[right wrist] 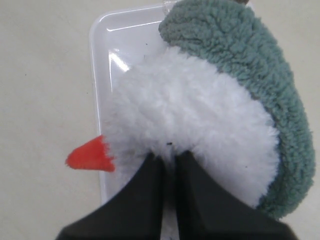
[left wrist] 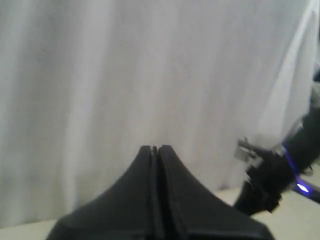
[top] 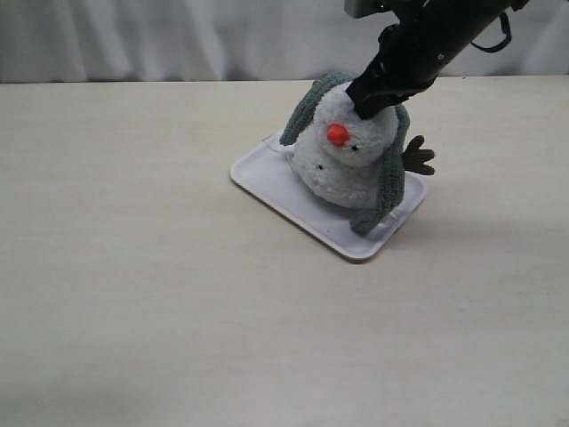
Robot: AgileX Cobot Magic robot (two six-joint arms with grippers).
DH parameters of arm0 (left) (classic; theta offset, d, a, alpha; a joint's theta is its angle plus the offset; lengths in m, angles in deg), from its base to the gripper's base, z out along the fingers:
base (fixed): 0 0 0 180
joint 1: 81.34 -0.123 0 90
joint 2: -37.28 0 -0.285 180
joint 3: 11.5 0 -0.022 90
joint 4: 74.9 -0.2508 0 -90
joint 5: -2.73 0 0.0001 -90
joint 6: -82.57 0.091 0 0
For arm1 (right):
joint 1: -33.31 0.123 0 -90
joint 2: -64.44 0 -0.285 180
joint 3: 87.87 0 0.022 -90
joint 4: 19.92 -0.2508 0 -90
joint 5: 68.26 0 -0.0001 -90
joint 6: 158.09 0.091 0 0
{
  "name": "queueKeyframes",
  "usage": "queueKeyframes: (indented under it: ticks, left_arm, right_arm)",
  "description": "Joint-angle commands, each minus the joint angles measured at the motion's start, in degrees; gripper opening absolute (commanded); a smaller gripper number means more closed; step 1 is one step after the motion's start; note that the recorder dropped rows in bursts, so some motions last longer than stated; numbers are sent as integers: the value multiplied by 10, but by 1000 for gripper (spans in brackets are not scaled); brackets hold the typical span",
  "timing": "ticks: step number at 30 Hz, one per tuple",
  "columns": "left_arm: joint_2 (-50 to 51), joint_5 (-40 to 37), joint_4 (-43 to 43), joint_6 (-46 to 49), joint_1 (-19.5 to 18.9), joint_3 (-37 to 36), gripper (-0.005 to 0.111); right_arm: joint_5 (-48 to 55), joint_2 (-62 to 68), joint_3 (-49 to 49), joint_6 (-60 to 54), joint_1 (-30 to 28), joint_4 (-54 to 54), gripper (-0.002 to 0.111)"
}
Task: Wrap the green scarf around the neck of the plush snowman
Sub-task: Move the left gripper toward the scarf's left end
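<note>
Over beige tabletop [top: 133, 267], right pincer [top: 369, 100] (jaws together) slants onto plush snowman [top: 342, 165].

Lab-style robot test setup, bare pale tabletop [top: 133, 311], white curtain [top: 178, 40] backdrop

No readable text — no labels, brands, numbers

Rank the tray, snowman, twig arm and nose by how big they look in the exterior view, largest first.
1. tray, partly covered but clearly largest
2. snowman
3. twig arm
4. nose, clearly smaller than the twig arm, about half its size
</note>
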Motion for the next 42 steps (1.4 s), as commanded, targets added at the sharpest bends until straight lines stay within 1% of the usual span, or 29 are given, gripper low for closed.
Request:
queueKeyframes:
  ticks: [1,3,4,6,8,11,15,18,21,23,25,28,29,30,31,32,33,35,39,42]
  left_arm:
    - [219,197,-86,34,0,60,0]
    - [317,267,-93,107,11,93,0]
    - [362,285,-93,145,20,110,0]
    - [438,295,-93,202,46,141,0]
    - [514,282,-89,258,69,183,2]
    - [604,249,-83,328,100,250,12]
    - [700,208,-86,342,129,335,29]
    - [766,201,-77,406,149,391,38]
    - [816,201,-65,444,169,447,43]
    - [842,201,-63,466,177,472,43]
    - [876,198,-62,504,187,513,43]
    - [908,172,-61,500,192,556,43]
    - [925,118,-58,462,197,585,43]
    - [932,80,-60,430,198,601,43]
    - [938,15,-89,361,200,630,43]
    - [939,-3,-132,315,200,643,43]
    - [939,-2,-217,242,199,662,43]
    - [944,25,-303,164,201,697,43]
    - [974,17,-303,160,200,732,43]
    - [989,43,-300,168,201,748,43]
  right_arm:
    - [7,4,-6,3,-1,13,4]
    - [5,4,-6,3,-1,13,4]
    - [2,4,-6,3,-1,13,4]
    - [-5,4,-6,3,-1,13,4]
    - [-9,4,-6,3,-1,13,4]
    - [-11,4,-6,3,-1,13,4]
    - [-11,4,-6,3,-1,13,4]
    - [-11,4,-6,3,-1,13,4]
    - [-6,4,-6,3,-1,13,4]
    - [-6,4,-6,3,-1,16,4]
    - [-6,4,-6,3,-1,18,4]
    - [-6,4,-6,3,-1,18,4]
    - [-6,4,-6,3,-1,18,4]
    - [-6,4,-6,3,-1,18,4]
    - [-6,4,-6,3,-1,18,4]
    - [-6,4,-6,3,-1,18,4]
    - [-6,4,-6,3,-1,18,4]
    - [-1,4,-6,3,-1,17,4]
    - [0,4,-6,3,-1,17,4]
    - [-2,4,-6,3,-1,17,4]
